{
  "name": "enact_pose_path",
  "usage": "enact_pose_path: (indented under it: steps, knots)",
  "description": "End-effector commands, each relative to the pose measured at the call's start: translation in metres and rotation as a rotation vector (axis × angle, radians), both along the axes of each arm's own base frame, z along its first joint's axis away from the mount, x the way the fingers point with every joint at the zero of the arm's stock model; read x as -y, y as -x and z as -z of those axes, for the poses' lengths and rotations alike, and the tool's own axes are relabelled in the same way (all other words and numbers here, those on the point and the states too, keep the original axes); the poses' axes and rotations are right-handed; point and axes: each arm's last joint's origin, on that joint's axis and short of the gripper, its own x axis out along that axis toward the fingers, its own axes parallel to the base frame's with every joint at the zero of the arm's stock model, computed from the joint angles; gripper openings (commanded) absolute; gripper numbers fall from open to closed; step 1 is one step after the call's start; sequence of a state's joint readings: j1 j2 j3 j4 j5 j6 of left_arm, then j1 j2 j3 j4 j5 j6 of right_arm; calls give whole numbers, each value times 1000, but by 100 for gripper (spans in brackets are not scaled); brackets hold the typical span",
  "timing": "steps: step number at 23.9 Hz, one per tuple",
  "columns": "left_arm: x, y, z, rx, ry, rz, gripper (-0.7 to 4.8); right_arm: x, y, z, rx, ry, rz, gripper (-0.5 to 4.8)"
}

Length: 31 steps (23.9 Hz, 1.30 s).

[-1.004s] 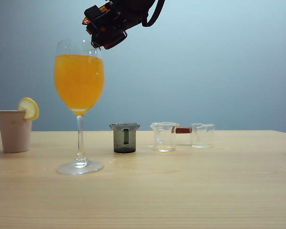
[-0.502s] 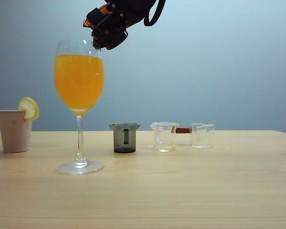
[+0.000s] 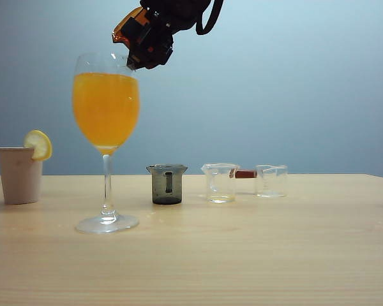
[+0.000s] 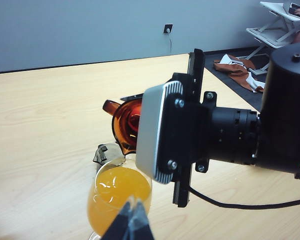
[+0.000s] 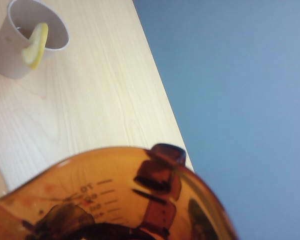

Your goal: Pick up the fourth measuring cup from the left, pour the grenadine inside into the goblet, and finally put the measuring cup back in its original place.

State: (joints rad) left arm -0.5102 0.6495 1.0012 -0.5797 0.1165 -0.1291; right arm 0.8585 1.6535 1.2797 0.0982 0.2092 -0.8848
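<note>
Since a second ago the right gripper [image 3: 142, 46] has rolled further over above the goblet [image 3: 106, 137], so the amber cup [image 3: 129, 29] it carries now tips more steeply, spout down toward the near side of the goblet's rim. Nothing on the desk [image 3: 242, 255] has shifted. The cup is held high and tilted so that the grenadine [image 4: 132, 120] can run down into the bowl, which already stands nearly full of orange juice [image 3: 106, 108]; I judge the pour is under way, though no red stream shows in any view.

The right jaws are gripping the cup, seen best from the left wrist, where the cup's open mouth hangs just over the glass. That view also shows the left gripper [image 4: 131, 222], its jaws closed on nothing, hovering beside the goblet. The exterior view instead gives the row left behind: grey cup [image 3: 166, 183], two clear cups [image 3: 219, 182] [image 3: 271, 180] and a small brown thing between them, which I cannot identify. The right wrist view shows the cup's graduation marks [image 5: 97, 197] and, at the top of the frame, the tumbler with lemon [image 5: 30, 42].
</note>
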Motion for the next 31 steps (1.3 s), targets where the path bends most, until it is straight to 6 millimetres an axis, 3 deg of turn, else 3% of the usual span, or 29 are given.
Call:
enact_pose_path:
  steps: [1,31]
  knots:
    - [0,1,-3,17,13,3,-5,1,0,-8,44,-10,17,76]
    - [0,1,-3,30,-3,35,-5,-4,6,-9,128,91,-26,75]
